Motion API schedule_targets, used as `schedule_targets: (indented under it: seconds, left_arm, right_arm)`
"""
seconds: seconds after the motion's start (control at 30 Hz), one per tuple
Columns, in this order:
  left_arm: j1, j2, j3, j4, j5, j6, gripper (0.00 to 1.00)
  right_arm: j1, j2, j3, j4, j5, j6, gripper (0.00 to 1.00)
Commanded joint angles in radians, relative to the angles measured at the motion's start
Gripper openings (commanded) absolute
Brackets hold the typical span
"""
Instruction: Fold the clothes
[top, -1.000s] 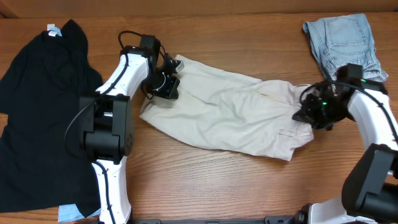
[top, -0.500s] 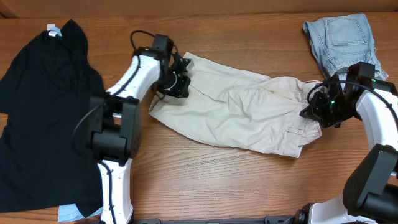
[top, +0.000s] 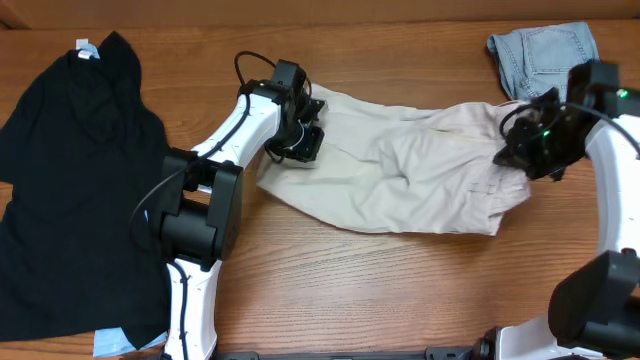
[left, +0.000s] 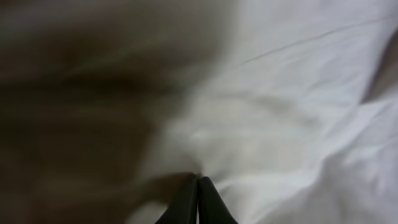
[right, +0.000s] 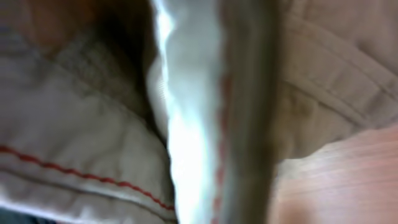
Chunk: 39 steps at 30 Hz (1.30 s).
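- Wooden brown table (top: 400, 290) fills the near strip of the overhead view, grain running side to side in front of the arm bases.
- Big black top (top: 70, 180) lies spread out down the left side, well apart from both grippers, with a small white tag (top: 85, 47) at its far end.
- Large cream-beige cotton shorts (top: 400, 175) sit mid-table, pulled out sideways between the two arms and rumpled in the middle.
- Left gripper (top: 300, 140) is clamped on the left end of the cream-beige cotton shorts. Its wrist cam shows the dark fingertips (left: 185, 208) pressed together with pale cloth pinched right at the tip.
- Right gripper (top: 525, 160) is closed tight on the right end. Its wrist cam is basically all fabric: a blurry fold up the middle, a line of red stitching (right: 74, 177), and a bit of table at the lower right.
- Small light-blue denim shorts (top: 540, 55) are folded flat in the far right corner, just beyond the right arm, which partly covers them.
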Motion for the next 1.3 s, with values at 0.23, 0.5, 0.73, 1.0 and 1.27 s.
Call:
schedule_targets:
  seconds: [0.23, 0.5, 0.73, 1.0, 1.27]
  left_arm:
    - [0.005, 0.006, 0.007, -0.011, 0.095, -0.03, 0.04]
    - [0.005, 0.007, 0.007, 0.054, 0.092, -0.029, 0.04]
    - [0.005, 0.007, 0.007, 0.047, 0.092, -0.029, 0.04]
    - [0.005, 0.007, 0.007, 0.047, 0.091, -0.029, 0.04]
    - [0.005, 0.007, 0.007, 0.043, 0.091, -0.03, 0.04]
  right_arm:
    - [-0.001, 0.045, 0.09, -0.084, 0.091, -0.035, 0.04]
    - [0.056, 0.077, 0.104, -0.029, 0.054, 0.021, 0.04]
    - [0.187, 0.077, 0.121, 0.114, -0.056, 0.157, 0.04]
    - [0.452, 0.084, 0.121, 0.388, 0.124, 0.496, 0.04]
    - [0.65, 0.2, 0.121, 0.61, 0.217, 0.576, 0.04]
